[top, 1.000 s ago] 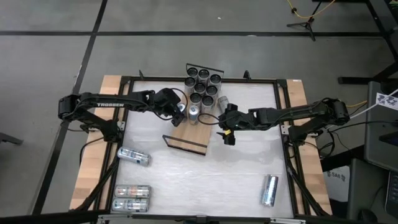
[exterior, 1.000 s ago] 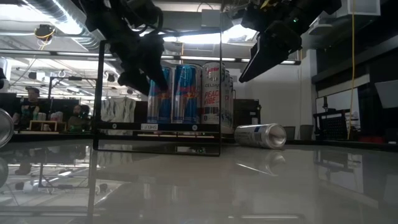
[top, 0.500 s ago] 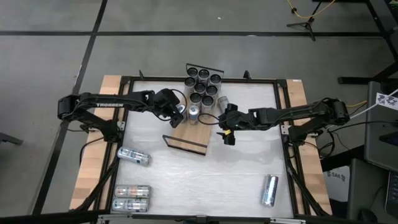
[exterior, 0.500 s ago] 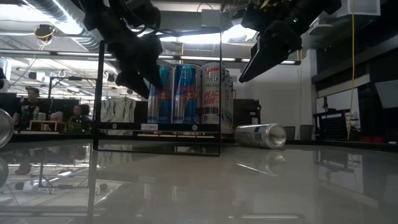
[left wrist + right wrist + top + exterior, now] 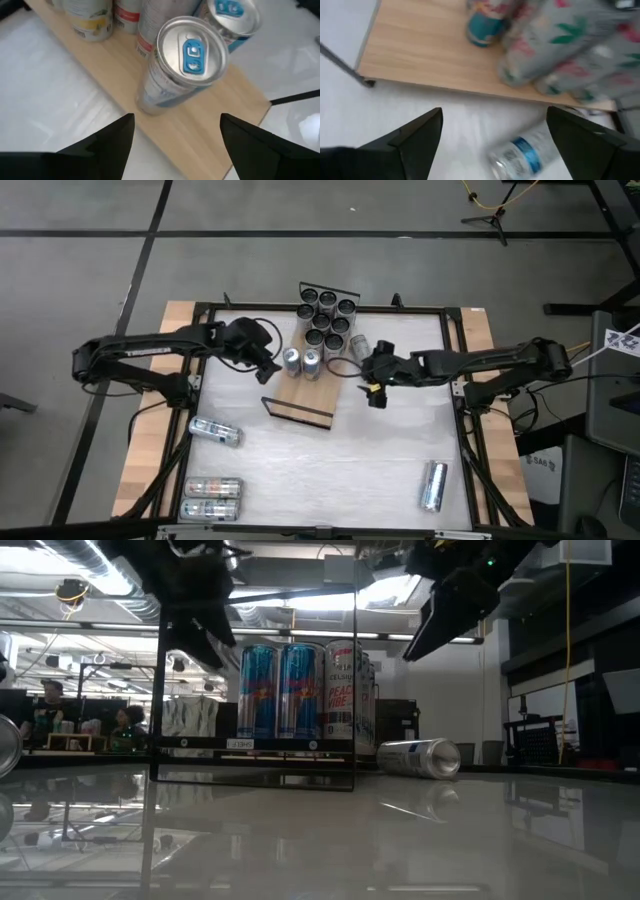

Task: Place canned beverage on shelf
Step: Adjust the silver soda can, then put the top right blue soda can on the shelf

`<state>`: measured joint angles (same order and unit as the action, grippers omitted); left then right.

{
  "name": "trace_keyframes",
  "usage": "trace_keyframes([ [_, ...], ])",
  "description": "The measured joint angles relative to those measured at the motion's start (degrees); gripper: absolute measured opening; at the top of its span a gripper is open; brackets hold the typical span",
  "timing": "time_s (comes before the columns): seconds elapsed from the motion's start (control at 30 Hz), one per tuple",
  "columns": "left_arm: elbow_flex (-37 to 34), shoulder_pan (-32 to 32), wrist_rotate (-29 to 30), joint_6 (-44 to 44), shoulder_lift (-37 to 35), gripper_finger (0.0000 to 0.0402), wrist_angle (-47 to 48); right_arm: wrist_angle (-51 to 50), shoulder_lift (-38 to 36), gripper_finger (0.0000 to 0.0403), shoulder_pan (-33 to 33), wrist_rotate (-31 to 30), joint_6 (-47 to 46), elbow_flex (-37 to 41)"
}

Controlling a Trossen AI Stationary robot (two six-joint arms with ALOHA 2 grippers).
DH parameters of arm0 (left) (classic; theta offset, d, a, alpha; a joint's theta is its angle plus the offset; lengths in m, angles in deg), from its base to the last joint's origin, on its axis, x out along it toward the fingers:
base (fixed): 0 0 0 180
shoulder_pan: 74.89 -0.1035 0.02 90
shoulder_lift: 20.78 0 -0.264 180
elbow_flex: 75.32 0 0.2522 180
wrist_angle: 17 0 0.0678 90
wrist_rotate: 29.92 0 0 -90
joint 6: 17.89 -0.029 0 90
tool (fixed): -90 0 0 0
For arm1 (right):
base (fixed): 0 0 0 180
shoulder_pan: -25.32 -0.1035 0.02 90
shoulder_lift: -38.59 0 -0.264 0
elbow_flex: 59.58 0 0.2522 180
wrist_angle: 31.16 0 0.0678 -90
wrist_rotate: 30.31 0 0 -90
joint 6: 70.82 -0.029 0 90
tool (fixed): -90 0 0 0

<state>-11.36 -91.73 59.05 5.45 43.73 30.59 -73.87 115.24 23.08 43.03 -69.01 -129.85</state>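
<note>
The shelf (image 5: 310, 395) is a light-wood board with black wire rails, lying on the white table. Several cans stand upright at its far end (image 5: 327, 315). Two more cans stand side by side mid-board: a blue-tabbed can (image 5: 291, 360) (image 5: 189, 55) and its neighbour (image 5: 312, 363). My left gripper (image 5: 271, 368) (image 5: 175, 145) is open and empty, just left of the blue-tabbed can and above the board's edge. My right gripper (image 5: 374, 391) (image 5: 492, 145) is open and empty, right of the shelf. A can (image 5: 357, 345) (image 5: 527, 152) lies on its side beside the shelf.
Loose cans lie on the table: one at the left (image 5: 215, 430), two at the near left (image 5: 212, 497), one at the near right (image 5: 433, 485). The shelf's near wire rail (image 5: 295, 408) stands upright. The near half of the board is bare.
My left gripper has drawn back from the shelf toward the table's left edge and risen, leaving the blue-tabbed can standing upright on the board beside its neighbour. My right gripper has shifted a little toward the table's right edge.
</note>
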Motion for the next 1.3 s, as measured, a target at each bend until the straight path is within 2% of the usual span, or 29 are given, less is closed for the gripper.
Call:
trace_keyframes([
  [0.37, -0.01, 0.00, -0.12, -2.46, -6.54, 0.0286, 0.25, -3.52, -7.95, 0.0351, 0.02, -8.67, -1.94, 0.00],
  [0.57, -0.01, 0.00, -0.12, -2.95, -8.14, 0.0286, 0.21, -5.22, -9.16, 0.0351, 4.13, -11.84, -14.92, 0.00],
  [0.7, -0.01, 0.02, -0.12, -2.95, -8.11, 0.0286, 0.26, -6.75, -8.22, 0.0351, 9.66, -11.05, -21.74, 0.00],
  [0.83, -0.01, 0.20, -0.11, -2.95, -8.08, 0.0286, 0.27, -7.28, -6.02, 0.0351, 13.61, -4.46, -23.23, 0.00],
  [0.97, -0.01, 0.75, 0.00, -2.95, -8.08, 0.0286, 0.26, -7.23, -2.52, 0.0351, 14.75, 0.50, -23.15, 0.00],
  [1.3, -0.01, 2.33, 0.44, -2.95, -8.06, 0.0286, 0.24, -7.15, 5.88, 0.0351, 14.69, -0.20, -27.27, 0.00],
])
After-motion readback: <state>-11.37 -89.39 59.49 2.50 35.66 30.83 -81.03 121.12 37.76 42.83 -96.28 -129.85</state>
